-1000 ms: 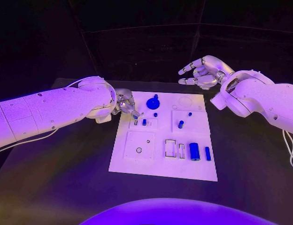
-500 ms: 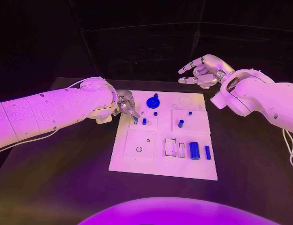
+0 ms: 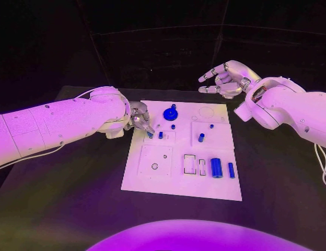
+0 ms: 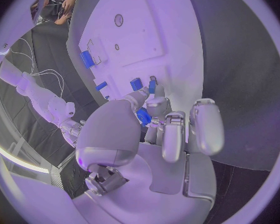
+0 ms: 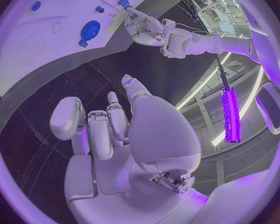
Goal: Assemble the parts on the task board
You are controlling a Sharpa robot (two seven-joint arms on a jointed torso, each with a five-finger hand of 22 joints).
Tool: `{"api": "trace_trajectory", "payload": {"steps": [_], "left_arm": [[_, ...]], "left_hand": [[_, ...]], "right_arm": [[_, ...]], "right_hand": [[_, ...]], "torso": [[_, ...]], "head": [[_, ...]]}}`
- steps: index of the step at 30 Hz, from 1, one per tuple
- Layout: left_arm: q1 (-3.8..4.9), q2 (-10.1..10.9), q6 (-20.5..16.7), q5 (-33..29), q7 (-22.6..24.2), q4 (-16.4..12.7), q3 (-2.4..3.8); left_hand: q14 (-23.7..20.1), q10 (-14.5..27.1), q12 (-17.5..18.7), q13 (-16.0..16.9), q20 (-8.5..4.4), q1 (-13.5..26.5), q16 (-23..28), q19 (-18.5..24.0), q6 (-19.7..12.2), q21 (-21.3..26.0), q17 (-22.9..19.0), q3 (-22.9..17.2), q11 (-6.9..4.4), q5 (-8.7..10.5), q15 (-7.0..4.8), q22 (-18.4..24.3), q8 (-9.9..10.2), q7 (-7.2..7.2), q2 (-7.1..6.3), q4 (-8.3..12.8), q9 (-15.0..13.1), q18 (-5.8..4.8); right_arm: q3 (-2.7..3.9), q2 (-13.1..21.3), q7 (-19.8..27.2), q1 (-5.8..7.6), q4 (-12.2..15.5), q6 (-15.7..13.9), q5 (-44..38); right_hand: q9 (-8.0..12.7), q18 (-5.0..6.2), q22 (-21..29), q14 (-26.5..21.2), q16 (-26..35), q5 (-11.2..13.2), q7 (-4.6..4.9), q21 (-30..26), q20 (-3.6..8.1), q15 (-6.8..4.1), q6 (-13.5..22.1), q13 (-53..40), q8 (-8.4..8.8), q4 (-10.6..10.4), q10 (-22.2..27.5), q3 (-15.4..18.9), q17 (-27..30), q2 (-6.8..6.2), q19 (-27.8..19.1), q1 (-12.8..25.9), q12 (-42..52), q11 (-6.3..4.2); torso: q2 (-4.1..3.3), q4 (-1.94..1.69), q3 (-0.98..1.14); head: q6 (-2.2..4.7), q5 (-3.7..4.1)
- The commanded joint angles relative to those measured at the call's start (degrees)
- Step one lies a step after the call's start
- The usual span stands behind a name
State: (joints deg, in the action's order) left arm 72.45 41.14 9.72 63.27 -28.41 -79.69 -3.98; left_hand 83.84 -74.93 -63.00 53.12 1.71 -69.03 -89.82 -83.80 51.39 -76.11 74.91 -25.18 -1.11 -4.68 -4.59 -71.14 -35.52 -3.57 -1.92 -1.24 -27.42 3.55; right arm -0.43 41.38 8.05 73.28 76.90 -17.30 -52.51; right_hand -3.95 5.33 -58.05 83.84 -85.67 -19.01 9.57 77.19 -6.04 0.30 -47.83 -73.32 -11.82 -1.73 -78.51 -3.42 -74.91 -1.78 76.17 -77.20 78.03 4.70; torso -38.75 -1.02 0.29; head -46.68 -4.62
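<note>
My left hand (image 3: 140,118) at task board (image 3: 159,180) left edge, fingertips pinching small blue part (image 3: 149,134) at board's far-left slot. Blue gear (image 3: 171,115), pegs, cylinder (image 3: 217,168) sit further right on board. My right hand (image 3: 224,79) hovers beyond far edge, fingers loosely curled, holding nothing.

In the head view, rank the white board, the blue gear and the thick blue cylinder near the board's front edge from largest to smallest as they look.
1. The white board, by far the largest.
2. The blue gear and the thick blue cylinder look too alike to rank: the gear is wider, the cylinder longer and nearer the camera.
</note>
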Motion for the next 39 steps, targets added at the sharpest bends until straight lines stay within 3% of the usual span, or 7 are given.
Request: {"api": "trace_trajectory", "payload": {"steps": [1,24,31,39], "left_arm": [[0.02,0.0,2.1,0.5,-0.8,-0.1,0.00],[0.01,-0.6,3.0,0.5,-1.5,0.4,-0.02],[0.01,-1.4,3.6,0.0,-2.7,1.8,-0.08],[0.01,-1.8,4.7,-0.3,-3.6,2.5,-0.22]], "left_hand": [[6.2,-0.3,-0.1,-0.1,0.02,0.1,-0.2,-0.3,-0.2,0.0,15.1,-8.1,0.05,-0.19,0.10,-0.1,-0.2,0.20,0.52,7.8,-0.1,0.52],[6.2,-0.2,0.0,-0.2,0.01,0.5,-0.2,-0.3,-0.2,0.2,15.1,-8.7,0.06,-0.20,0.12,0.1,-0.3,0.21,0.44,7.6,-0.2,0.56],[6.2,-0.3,0.0,-0.3,-0.03,3.5,-0.2,-0.2,0.0,0.5,15.1,-8.4,-0.15,0.09,0.01,0.3,-0.7,0.61,0.17,5.7,-0.5,0.61],[6.2,0.0,0.1,-0.9,-0.25,6.8,-0.2,-0.2,1.0,0.6,15.1,-5.2,-0.46,0.28,-0.25,0.3,-0.9,1.02,-0.88,3.3,-0.6,0.63]], "right_arm": [[0.04,0.0,0.5,0.10,0.0,0.3,-0.1],[0.04,-0.1,0.6,0.10,0.0,0.3,-0.1],[0.04,-0.2,0.6,0.10,0.0,0.4,-0.1],[0.04,0.0,0.6,0.11,0.0,0.5,-0.1]], "right_hand": [[0.1,0.55,0.0,3.9,0.3,-0.2,0.03,-0.3,0.11,-0.37,0.0,0.0,-0.21,-0.1,0.2,0.2,-4.7,0.49,-0.1,0.1,-0.2,-0.24],[0.1,0.55,0.0,3.9,0.3,-0.2,0.03,-0.3,0.11,-0.37,0.0,0.0,-0.21,-0.1,0.2,0.2,-4.7,0.49,-0.1,0.1,-0.2,-0.24],[0.1,0.55,0.1,3.9,0.3,-0.2,0.03,-0.4,0.11,-0.37,0.0,0.0,-0.23,-0.1,0.2,0.2,-4.7,0.49,-0.1,0.1,-0.2,-0.25],[0.1,0.55,0.1,3.9,0.3,-0.2,0.03,-0.4,0.11,-0.37,0.0,0.0,-0.23,-0.1,0.2,0.2,-4.7,0.49,-0.1,0.1,-0.2,-0.25]], "torso": [[-0.01,0.06,0.02],[-0.05,0.01,0.01],[-0.03,0.03,0.04],[-0.03,0.05,0.04]], "head": [[-0.06,0.02],[-0.30,-0.03],[-0.41,-0.01],[-0.52,0.13]]}}
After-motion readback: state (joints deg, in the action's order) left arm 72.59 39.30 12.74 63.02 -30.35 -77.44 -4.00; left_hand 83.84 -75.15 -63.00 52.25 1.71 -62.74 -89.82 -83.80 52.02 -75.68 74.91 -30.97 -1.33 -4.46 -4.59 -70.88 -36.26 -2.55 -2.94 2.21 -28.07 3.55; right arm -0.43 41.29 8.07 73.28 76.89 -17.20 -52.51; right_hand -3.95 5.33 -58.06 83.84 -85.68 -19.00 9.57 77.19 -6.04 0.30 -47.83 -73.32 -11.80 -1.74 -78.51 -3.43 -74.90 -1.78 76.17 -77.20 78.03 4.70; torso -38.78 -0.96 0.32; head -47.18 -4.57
